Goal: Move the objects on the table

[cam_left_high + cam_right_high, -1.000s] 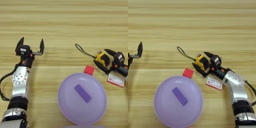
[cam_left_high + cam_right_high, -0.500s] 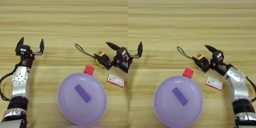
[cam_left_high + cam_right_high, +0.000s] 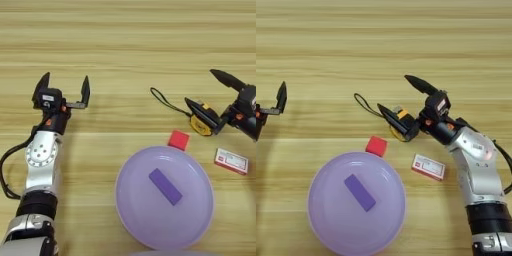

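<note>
My right gripper [image 3: 393, 92] stands open at the right. Its lower finger hovers above a small yellow-black tape measure [image 3: 400, 123] on the table [image 3: 125, 40], and its upper finger points away to the upper left. The tape's black cord [image 3: 363, 102] trails left. A red cube [image 3: 376, 146] rests at the far rim of the large lilac plate [image 3: 331, 215], and a purple block [image 3: 360, 192] lies on that plate. A red-white card box [image 3: 428, 166] lies flat right of the cube. At the left my left gripper [image 3: 65, 82] is parked, open and holding nothing.
The right forearm [image 3: 478, 165] runs down the right edge, close to the card box. The left arm [image 3: 42, 165] runs down the left edge. Bare wood stretches across the far half of the table and between the left gripper and the cord.
My right gripper, low over the tape measure a second ago, has risen, still wide open. The tape measure stays on the table in about the same spot. The left arm has not moved.
</note>
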`<act>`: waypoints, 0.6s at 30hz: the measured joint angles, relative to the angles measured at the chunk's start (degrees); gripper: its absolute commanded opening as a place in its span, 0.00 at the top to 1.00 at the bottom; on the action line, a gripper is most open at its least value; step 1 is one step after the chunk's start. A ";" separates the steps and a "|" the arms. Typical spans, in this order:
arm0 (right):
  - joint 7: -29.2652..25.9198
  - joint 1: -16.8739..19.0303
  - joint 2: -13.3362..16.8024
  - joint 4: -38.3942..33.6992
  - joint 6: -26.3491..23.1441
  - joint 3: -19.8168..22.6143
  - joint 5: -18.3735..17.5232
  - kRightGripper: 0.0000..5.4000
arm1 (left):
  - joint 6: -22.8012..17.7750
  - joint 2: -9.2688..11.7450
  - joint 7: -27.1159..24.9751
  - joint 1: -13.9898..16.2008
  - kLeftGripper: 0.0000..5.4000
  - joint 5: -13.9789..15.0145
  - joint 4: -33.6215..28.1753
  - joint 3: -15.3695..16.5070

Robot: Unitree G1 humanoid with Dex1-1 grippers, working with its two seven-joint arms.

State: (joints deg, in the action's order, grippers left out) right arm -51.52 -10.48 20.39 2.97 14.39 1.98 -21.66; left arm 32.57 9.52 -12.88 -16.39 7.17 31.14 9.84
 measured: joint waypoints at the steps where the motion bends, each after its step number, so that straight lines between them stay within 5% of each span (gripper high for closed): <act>1: -0.39 0.72 0.18 -1.38 -0.55 -0.44 -0.20 0.00 | -0.01 0.00 0.02 -0.01 0.00 0.00 -0.01 -0.01; 8: -4.09 4.26 2.29 -7.79 -3.68 -3.21 -1.38 0.00 | -0.02 0.00 0.18 -0.12 0.00 0.00 -0.01 -0.05; 18: -8.28 6.43 5.33 -8.01 -5.19 -5.16 -1.56 0.00 | -0.02 -0.04 0.27 -0.41 0.00 -0.03 0.01 -0.53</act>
State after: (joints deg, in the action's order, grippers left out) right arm -59.80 -4.05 25.73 -5.04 9.21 -3.19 -23.22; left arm 32.54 9.48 -12.62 -16.79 7.14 31.15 9.31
